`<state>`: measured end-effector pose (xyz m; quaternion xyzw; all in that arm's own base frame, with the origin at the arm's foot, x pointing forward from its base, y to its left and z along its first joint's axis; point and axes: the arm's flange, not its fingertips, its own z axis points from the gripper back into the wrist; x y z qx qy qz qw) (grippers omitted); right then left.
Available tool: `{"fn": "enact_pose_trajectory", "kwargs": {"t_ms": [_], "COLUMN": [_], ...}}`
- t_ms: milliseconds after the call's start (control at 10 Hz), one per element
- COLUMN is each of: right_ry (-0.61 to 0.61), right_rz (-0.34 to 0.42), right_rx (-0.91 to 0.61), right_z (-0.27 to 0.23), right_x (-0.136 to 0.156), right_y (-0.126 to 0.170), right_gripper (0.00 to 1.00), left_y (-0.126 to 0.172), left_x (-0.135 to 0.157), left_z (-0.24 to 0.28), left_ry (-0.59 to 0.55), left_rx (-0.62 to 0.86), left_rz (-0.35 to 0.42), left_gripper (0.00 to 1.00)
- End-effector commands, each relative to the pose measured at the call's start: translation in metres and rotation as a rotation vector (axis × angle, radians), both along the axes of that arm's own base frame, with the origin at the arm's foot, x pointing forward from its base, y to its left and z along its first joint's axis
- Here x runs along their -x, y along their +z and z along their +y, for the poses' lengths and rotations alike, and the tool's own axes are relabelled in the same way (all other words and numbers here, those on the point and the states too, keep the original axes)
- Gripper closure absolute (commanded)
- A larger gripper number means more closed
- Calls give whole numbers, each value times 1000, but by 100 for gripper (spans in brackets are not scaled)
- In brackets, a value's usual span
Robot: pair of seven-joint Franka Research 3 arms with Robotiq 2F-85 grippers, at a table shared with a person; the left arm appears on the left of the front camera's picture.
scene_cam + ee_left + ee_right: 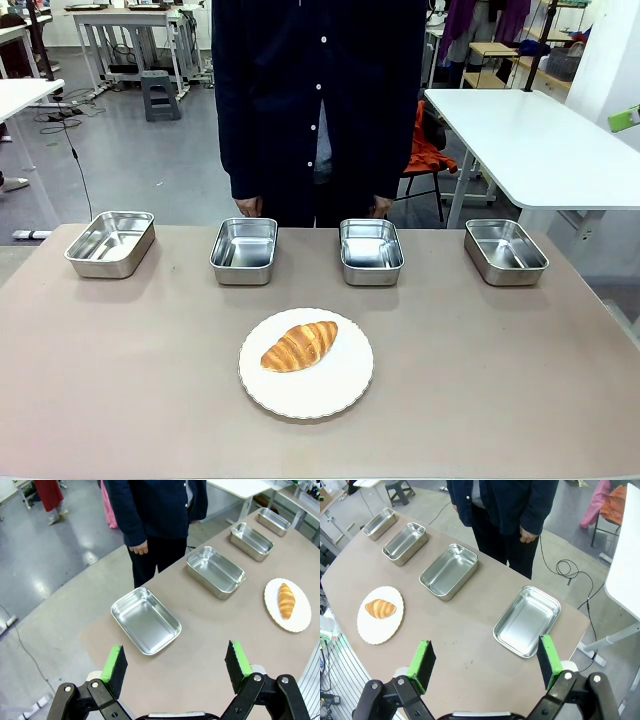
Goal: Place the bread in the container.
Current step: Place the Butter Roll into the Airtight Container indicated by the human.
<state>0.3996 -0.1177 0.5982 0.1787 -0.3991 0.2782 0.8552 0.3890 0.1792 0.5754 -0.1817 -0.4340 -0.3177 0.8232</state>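
Steel trays (110, 243), four shiny rectangles, stand empty; we see the golden-brown croissant (299, 346) on a white scalloped plate (320, 392); left pincer (175, 662) and right pincer (485, 660) gape apart.

The left gripper (175, 662) rises from the bottom edge of its wrist picture. Its two black fingers (107, 690) are spread wide apart, with the green pads (114, 661) on their outer sides. The right gripper (485, 659) sits at the bottom of its picture too, also spread wide.
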Motion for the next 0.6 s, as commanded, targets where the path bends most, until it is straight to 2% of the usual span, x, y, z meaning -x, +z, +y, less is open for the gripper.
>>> {"fn": "enact_pose_trajectory", "kwargs": {"t_ms": [0, 500], "right_ry": [5, 5], "right_rz": [-6, -6], "right_rx": [-12, -12], "right_z": [1, 1], "right_x": [0, 0], "right_y": [0, 0], "right_gripper": [0, 0], "left_y": [0, 0], "left_x": [0, 0], "left_z": [0, 0], "left_ry": [-1, -1], "left_rx": [0, 0], "left_rz": [-1, -1], "left_gripper": [0, 0]}}
